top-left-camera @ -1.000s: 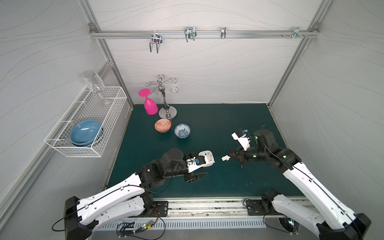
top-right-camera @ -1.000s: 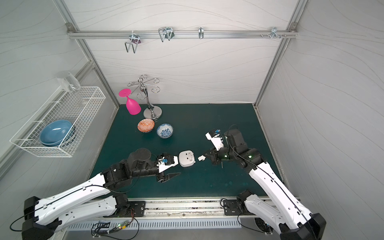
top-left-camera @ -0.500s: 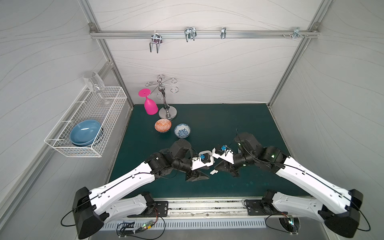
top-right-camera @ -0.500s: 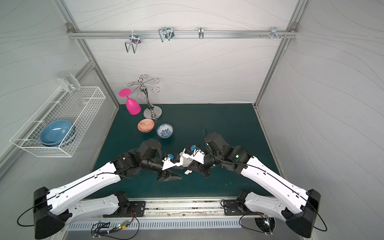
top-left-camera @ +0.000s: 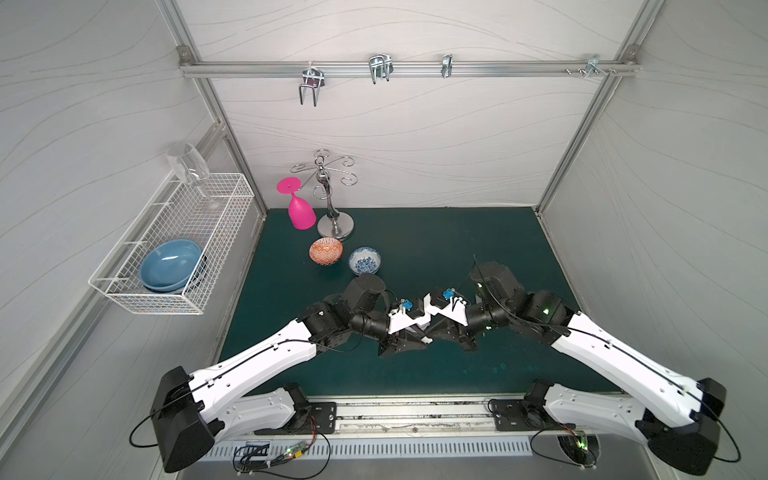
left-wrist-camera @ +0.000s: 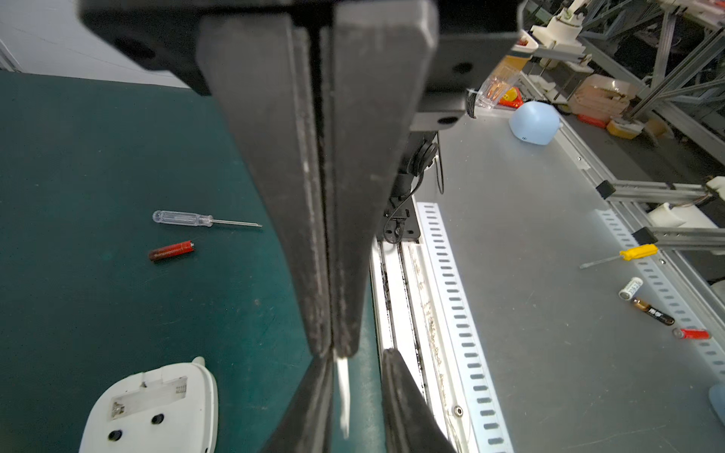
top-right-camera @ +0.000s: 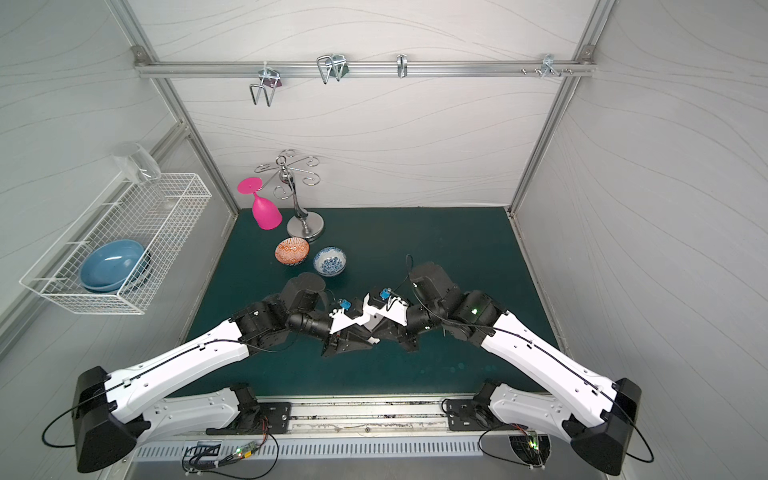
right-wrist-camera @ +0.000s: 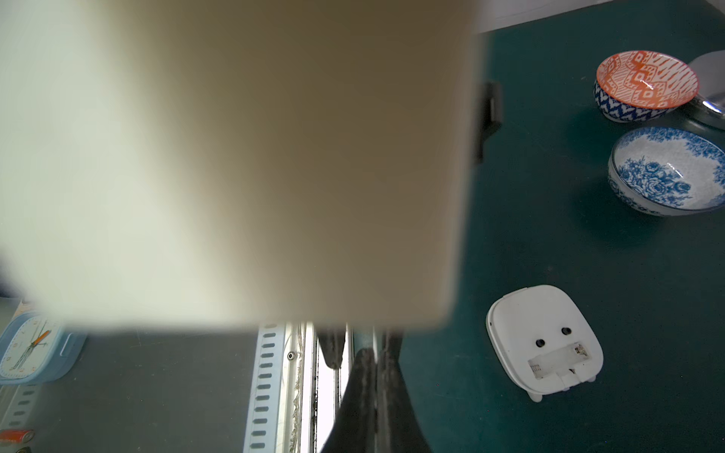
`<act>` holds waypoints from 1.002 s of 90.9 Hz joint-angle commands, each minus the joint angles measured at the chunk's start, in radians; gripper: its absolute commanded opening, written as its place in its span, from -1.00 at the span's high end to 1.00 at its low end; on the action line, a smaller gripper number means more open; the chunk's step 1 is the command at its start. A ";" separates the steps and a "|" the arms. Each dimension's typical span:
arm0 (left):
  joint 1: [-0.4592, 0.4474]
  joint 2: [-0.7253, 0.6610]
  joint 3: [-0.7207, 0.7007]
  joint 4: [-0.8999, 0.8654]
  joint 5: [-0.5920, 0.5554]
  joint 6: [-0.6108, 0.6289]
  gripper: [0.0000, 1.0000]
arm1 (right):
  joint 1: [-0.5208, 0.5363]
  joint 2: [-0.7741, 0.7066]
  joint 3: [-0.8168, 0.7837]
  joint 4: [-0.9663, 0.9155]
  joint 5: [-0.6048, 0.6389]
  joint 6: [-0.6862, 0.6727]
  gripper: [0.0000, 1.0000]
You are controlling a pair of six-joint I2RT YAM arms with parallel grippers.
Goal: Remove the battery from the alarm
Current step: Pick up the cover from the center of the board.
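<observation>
My right gripper (right-wrist-camera: 374, 353) is fully closed. In the left wrist view it pinches a thin white strip (left-wrist-camera: 343, 392) of flat plastic at its very tip, and the strip sticks out edge-on toward my other arm. My left gripper (left-wrist-camera: 357, 362) meets it tip to tip above the dark green bench (left-wrist-camera: 78, 157). Its jaws stand narrow, one on each side of the strip. One jaw is just beside the strip and on the other side there is a visible gap, so it does not clamp it. The small red-orange cylinder battery (left-wrist-camera: 171, 251) lies on its side on the bench, just beside the screwdriver with clear handle and thin metal shaft (left-wrist-camera: 196, 218), not touching it, and apart from the alarm. The small white rounded-square alarm (right-wrist-camera: 545, 341) lies on the bench with its back up, near my two grippers, and the compartment (right-wrist-camera: 557, 362) in its back is open. A blurred pale shape covers much of the right wrist view; I cannot tell what it is.
</observation>
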 commanded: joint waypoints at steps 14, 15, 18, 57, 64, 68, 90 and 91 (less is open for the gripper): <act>0.028 -0.023 -0.043 0.160 0.066 -0.079 0.69 | 0.007 -0.029 0.004 0.037 -0.019 -0.002 1.00; 0.028 -0.023 -0.044 0.159 0.067 -0.078 0.70 | 0.006 -0.028 0.003 0.036 -0.019 -0.002 1.00; 0.028 -0.023 -0.043 0.156 0.069 -0.077 0.74 | 0.006 -0.027 0.005 0.036 -0.017 -0.002 1.00; 0.030 -0.038 -0.122 0.301 0.051 -0.249 1.00 | -0.178 -0.121 -0.012 0.069 -0.044 0.244 0.11; 0.032 -0.051 -0.193 0.461 -0.025 -0.399 1.00 | -0.292 -0.188 -0.073 0.165 -0.112 0.410 0.00; 0.033 -0.056 -0.257 0.542 -0.088 -0.494 1.00 | -0.348 -0.223 -0.119 0.235 -0.139 0.536 -0.06; 0.033 -0.024 -0.352 0.780 -0.340 -1.137 1.00 | -0.410 -0.212 -0.312 0.544 -0.229 1.093 0.04; 0.033 -0.019 -0.351 0.784 -0.341 -1.155 1.00 | -0.406 -0.205 -0.317 0.548 -0.229 1.104 0.04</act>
